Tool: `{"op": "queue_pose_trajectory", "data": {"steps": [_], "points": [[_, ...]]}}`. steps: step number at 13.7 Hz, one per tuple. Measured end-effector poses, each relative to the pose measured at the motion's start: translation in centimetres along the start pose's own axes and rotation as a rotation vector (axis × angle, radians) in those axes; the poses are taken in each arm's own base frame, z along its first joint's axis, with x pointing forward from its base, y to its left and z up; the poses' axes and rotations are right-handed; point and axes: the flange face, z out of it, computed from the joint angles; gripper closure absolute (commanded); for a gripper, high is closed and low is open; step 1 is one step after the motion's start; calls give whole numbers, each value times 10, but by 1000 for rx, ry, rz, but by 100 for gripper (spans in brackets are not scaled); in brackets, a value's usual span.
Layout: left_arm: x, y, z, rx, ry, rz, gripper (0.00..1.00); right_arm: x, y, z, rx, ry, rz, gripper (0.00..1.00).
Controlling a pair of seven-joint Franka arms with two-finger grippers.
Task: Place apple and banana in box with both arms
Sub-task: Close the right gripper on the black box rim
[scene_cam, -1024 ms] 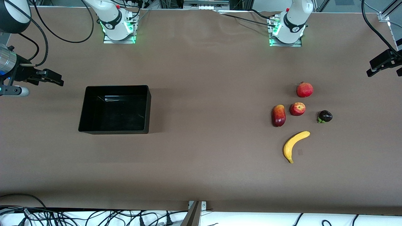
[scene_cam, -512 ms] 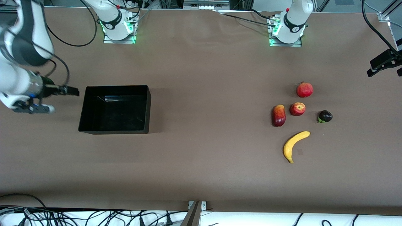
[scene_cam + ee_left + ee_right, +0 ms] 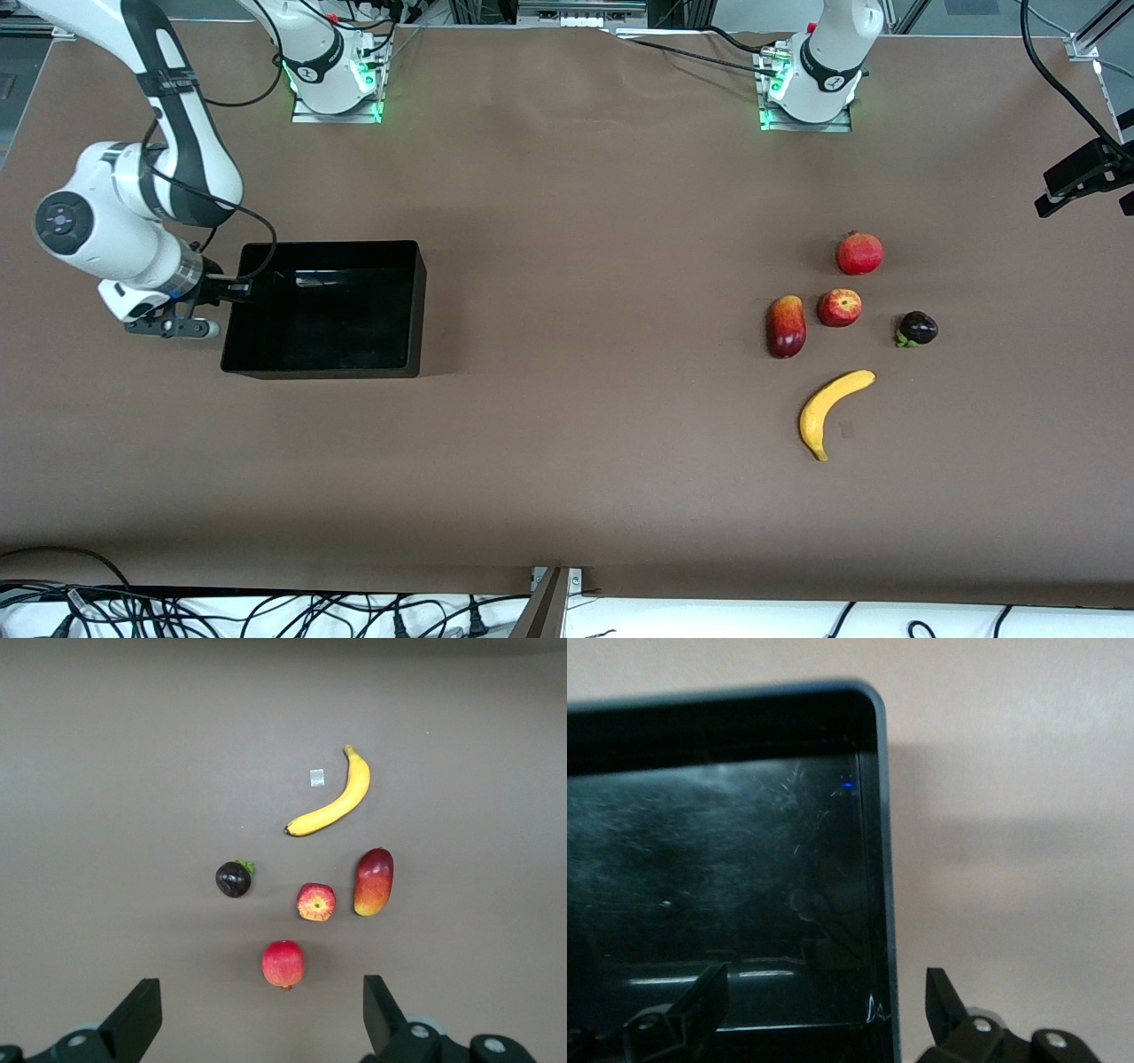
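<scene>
- Step in hand, as I judge it: the opening approach; no fruit is picked up yet and the box (image 3: 324, 307) holds nothing in the front view
- Right gripper (image 3: 232, 289) sits at the box wall toward the right arm's end of the worktop (image 3: 567, 461); in the right wrist view its fingers (image 3: 687, 1010) stand apart, one over the box floor, one over the worktop outside the wall, with the wall between them
- Left gripper (image 3: 257, 1023) is high over the fruit group, fingers apart and empty; in the front view it shows at the right edge
- Apple (image 3: 839, 307) lies on the worktop toward the left arm's end, just beside a long red-and-orange fruit (image 3: 786, 326), with a red crowned ball (image 3: 859, 253) farther from the front camera and a dark purple fruit (image 3: 917, 329) near
- Banana (image 3: 831, 411) lies nearer the front camera than the apple, apart from it
- Next move likely calls for the right gripper to close on the box wall
</scene>
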Motion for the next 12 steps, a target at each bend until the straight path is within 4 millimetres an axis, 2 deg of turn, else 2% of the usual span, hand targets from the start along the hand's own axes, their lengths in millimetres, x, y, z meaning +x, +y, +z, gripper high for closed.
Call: {"op": "queue_pose_trajectory", "data": {"steps": [1,2,4,7,9,12], "points": [[0,0,0,0,0,0,0,-2,3,3,-9,1,-4,3],[0,0,0,0,0,0,0,-2,5,3,-20,4,-11,15],[0,0,0,0,0,0,0,-2,9,6,-29,-2,-14,57],[0,0,0,0,0,0,0,-5,16,33,-33,-51,-40,100],[0,0,0,0,0,0,0,-7,22,52,-35,-80,-52,100],[0,0,0,0,0,0,0,-5,20,52,-34,-82,-78,100]]}}
